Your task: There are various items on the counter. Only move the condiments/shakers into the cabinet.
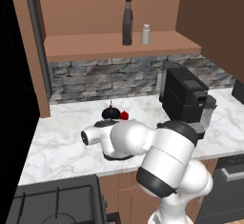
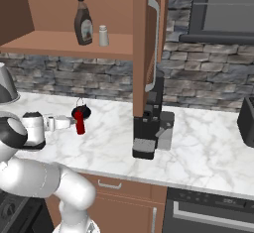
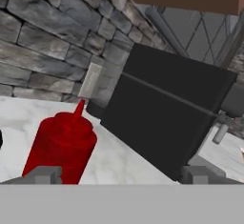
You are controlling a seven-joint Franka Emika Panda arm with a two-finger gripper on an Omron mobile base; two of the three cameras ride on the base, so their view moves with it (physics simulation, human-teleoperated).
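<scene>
In the hand view the gripper (image 3: 121, 176) is seen with its two finger tips set wide apart and nothing clamped between them. The red bottle (image 3: 61, 144) stands just ahead of the left finger tip, to the left of the gap's middle rather than squarely between the tips; whether it is touched cannot be told. To the right of the bottle, further off, the black coffee machine (image 3: 167, 106) is seen tilted in that view, with the grey stone wall (image 3: 43, 42) behind.

In the right base view the hand is stretched low over the counter (image 2: 198, 152), and the red bottle (image 2: 80, 125) is found upright just beyond it, directly in front of the round black object (image 2: 81, 111) with the thin stem. In the left base view these two are partly hidden behind the arm.

On the cabinet (image 1: 119, 44) shelf above, the dark brown bottle (image 1: 127, 22) and the pale shaker (image 1: 146, 34) are seen standing upright, just beside each other.
</scene>
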